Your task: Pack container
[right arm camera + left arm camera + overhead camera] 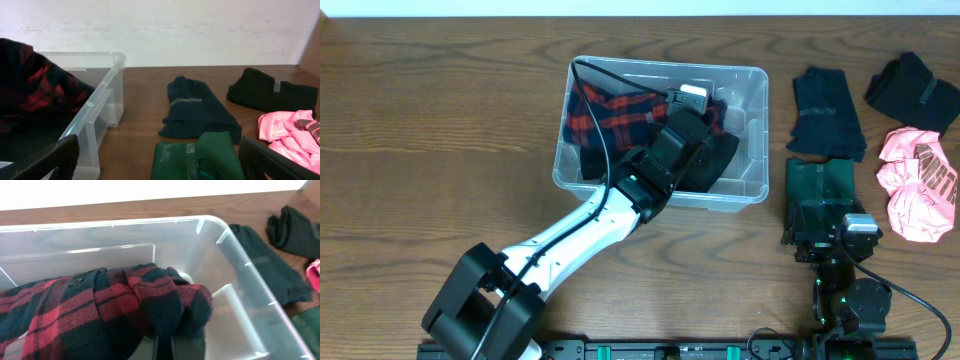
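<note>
Both left jaws sit inside the container point(752, 140), apparently pinching plaid cloth point(610, 110).

a dark brown wooden table point(440, 120) meets a plain white wall point(200, 30) behind, evenly lit.

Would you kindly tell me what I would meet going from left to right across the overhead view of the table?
Clear rectangular plastic container → dark navy folded garment → crumpled pink garment.
</note>
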Robot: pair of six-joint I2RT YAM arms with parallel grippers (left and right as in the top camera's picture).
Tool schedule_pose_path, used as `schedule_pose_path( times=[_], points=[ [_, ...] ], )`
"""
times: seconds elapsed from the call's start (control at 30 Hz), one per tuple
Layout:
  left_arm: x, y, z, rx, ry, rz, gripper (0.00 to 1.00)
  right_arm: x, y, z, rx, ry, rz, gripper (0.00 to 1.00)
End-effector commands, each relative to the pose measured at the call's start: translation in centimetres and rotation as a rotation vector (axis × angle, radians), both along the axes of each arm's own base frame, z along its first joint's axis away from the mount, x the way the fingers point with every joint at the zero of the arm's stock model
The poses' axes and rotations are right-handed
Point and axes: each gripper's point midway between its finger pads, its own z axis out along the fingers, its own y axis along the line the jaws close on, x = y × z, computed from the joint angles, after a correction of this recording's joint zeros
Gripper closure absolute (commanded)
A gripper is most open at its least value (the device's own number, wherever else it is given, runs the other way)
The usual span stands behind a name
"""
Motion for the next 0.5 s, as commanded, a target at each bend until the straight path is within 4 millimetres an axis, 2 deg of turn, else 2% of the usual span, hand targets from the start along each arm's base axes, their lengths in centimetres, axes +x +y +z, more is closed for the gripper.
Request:
schedule_pose_path(
  times=[0.0, 0.13, 0.2, 0.23, 0.27, 0.3, 0.33, 0.47],
  points=[
    [0.3, -0.6, 1.5, -0.086, -0.011, 0.058, 0.94, 0.0, 0.3, -0.1, -0.012, 0.002, 0.012, 0.01],
    [0.1, -1.3, 2.1, -0.131, -0.016, 0.059, 0.92, 0.0, 0.3, -0.1, -0.012, 0.001, 0.013, 0.01],
    [0.0, -1.5, 2.1, -0.131, -0.016, 0.054, 0.61, 0.0, 0.3, -0.1, -0.012, 0.001, 0.013, 0.01],
    [-0.1, -1.5, 2.0, -0.13, -0.015, 0.053, 0.39, 0.0, 0.3, -0.1, -0.011, 0.002, 0.012, 0.01],
    [-0.1, -1.5, 2.0, -0.128, -0.014, 0.053, 0.22, 0.0, 0.3, -0.1, -0.011, 0.002, 0.012, 0.01],
    [-0.1, -1.5, 2.0, -0.128, -0.014, 0.054, 0.09, 0.0, 0.3, -0.1, -0.012, 0.001, 0.012, 0.01],
    [-0.1, -1.5, 2.0, -0.129, -0.014, 0.054, 0.01, 0.0, 0.3, -0.1, -0.012, 0.001, 0.013, 0.01],
    [-0.2, -1.5, 3.0, -0.146, -0.031, 0.052, 0.02, 0.0, 0.3, -0.1, -0.012, 0.002, 0.012, 0.01]
  ],
)
